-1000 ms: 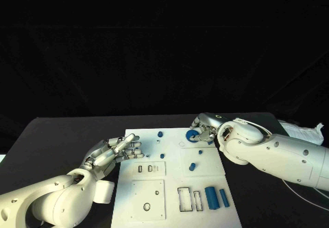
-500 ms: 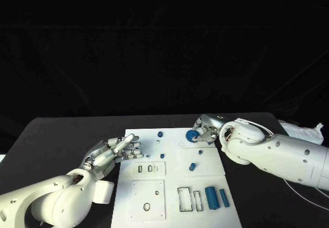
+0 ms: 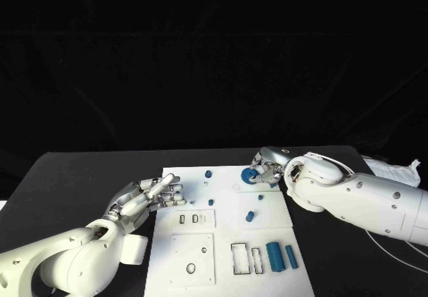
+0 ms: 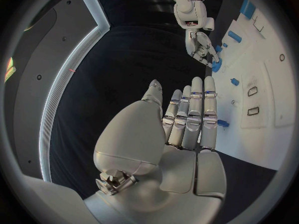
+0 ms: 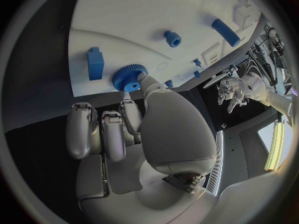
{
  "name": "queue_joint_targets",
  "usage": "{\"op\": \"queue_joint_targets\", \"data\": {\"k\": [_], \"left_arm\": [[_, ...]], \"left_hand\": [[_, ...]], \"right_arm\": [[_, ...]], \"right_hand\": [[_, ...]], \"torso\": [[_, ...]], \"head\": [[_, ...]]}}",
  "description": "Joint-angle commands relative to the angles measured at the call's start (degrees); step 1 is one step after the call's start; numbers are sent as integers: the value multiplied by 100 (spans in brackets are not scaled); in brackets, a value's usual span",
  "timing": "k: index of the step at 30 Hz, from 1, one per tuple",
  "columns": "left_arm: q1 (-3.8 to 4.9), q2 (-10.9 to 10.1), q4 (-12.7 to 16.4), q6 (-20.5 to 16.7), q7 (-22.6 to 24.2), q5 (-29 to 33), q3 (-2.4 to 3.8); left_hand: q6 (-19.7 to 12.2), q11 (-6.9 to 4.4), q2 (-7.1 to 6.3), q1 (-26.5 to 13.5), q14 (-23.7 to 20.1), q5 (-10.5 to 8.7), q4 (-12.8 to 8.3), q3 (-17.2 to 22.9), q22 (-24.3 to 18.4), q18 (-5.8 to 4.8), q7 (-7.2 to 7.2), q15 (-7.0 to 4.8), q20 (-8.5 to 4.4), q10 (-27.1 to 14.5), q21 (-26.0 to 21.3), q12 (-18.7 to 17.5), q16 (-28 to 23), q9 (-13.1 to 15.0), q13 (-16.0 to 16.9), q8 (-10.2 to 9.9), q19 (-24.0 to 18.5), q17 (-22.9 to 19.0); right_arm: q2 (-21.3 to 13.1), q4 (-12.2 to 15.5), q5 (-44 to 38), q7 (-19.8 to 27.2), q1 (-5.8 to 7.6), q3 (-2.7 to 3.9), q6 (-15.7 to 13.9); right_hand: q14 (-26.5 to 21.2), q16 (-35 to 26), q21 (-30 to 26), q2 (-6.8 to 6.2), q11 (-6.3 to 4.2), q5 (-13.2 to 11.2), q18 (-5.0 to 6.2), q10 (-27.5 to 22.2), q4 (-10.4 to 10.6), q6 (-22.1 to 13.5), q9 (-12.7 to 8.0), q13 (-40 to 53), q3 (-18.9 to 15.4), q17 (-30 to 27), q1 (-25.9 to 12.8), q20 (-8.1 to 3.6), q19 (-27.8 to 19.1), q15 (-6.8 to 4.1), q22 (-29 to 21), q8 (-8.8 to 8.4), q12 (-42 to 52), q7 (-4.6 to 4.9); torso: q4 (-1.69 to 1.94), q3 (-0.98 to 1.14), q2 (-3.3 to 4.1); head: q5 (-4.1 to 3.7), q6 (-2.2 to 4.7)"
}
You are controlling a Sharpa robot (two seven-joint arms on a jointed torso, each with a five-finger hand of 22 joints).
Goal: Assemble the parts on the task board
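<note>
The white task board (image 3: 223,232) lies in the middle of the black table. At its far right corner my right hand (image 3: 266,172) pinches a blue gear (image 3: 247,176) between thumb and fingers; the thumb tip lies on the gear (image 5: 129,77) just at the board's edge (image 5: 112,15). My left hand (image 3: 149,195) hovers open at the board's left edge, its fingers (image 4: 190,115) straight and side by side, holding nothing. From the left wrist, the right hand (image 4: 201,46) with the gear (image 4: 216,64) is far off across the board (image 4: 264,92).
Small blue pegs (image 3: 207,174) (image 3: 211,202) (image 3: 260,198) and an oblong piece (image 3: 250,216) stand on the board's far half. Two blue bars (image 3: 274,257) (image 3: 292,257) lie beside rectangular slots at the near right. A blue block (image 5: 95,63) sits near the gear.
My right hand has barely moved, and the gear is still in the same place near the board's far edge. The left hand has not moved.
</note>
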Motion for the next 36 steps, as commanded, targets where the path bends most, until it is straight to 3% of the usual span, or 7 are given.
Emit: {"op": "queue_joint_targets", "data": {"k": [1,6,10,18,22,29,36], "left_arm": [[5,2,11,113,28,5,4],[5,1,14,115,21,5,4],[5,0,15,116,17,5,4],[5,4,8,123,17,5,4],[5,10,-1,130,10,5,4],[4,28,-9,144,3,5,4],[4,33,-7,147,2,5,4]], "left_hand": [[33,11,0,74,27,11,-29,-8,-6,66,9,5,-9,44,9,-33,-25,-8,-4,-21,35,7],[33,11,0,74,27,11,-29,-8,-6,66,9,5,-9,44,9,-33,-25,-8,-4,-21,35,7],[33,11,0,74,27,11,-29,-8,-6,66,9,5,-9,44,9,-33,-25,-8,-4,-21,35,7],[32,10,6,74,31,12,-37,-12,-9,66,7,4,-9,44,7,-46,-34,-8,-5,-31,38,16],[32,10,7,75,31,12,-38,-12,-9,66,7,4,-9,45,7,-47,-35,-8,-5,-32,38,17],[33,10,11,79,33,12,-42,-10,-10,67,7,4,-9,45,7,-49,-37,-8,-5,-34,39,19],[34,9,18,88,34,12,-49,-6,-11,67,5,3,-10,47,6,-54,-40,-8,-5,-37,41,23]], "right_arm": [[8,-20,-148,-38,-26,-17,225],[23,21,-339,-99,-46,-18,310],[23,98,-587,-175,-68,-18,137],[30,439,-998,-337,-103,-17,-802],[66,716,-1000,-337,-108,-16,-1030],[284,1050,-1029,-285,-120,-16,-1049],[590,964,-1057,-241,-123,-25,-878]], "right_hand": [[480,41,32,115,-50,-79,-104,-4,-25,102,51,-3,81,906,90,-37,28,-47,11,57,16,-35],[484,49,38,95,-63,-124,-107,1,-48,147,57,12,112,929,104,-52,36,-59,28,65,19,-51],[488,57,49,102,-78,-97,-113,13,-56,203,68,32,146,951,108,-63,53,-71,55,83,34,-69],[509,94,129,159,-122,468,-149,99,7,297,102,167,317,1052,-19,-112,168,-114,235,81,165,-116],[509,94,138,167,-121,573,-154,102,10,281,105,173,378,1052,-42,-117,181,-116,257,57,155,-111],[507,92,143,150,-109,602,-157,100,13,238,98,173,405,1047,-68,-115,188,-109,269,20,141,-94],[508,93,142,133,-105,588,-157,102,7,234,98,179,409,1051,-74,-113,187,-106,268,13,144,-91]], "torso": [[1,-2,1],[3,-1,-1],[7,0,0],[18,-1,2],[18,-2,2],[19,-7,5],[17,-16,1]], "head": [[-5,-6],[-9,-7],[-20,-2],[-12,11],[-5,14],[9,6],[27,8]]}}
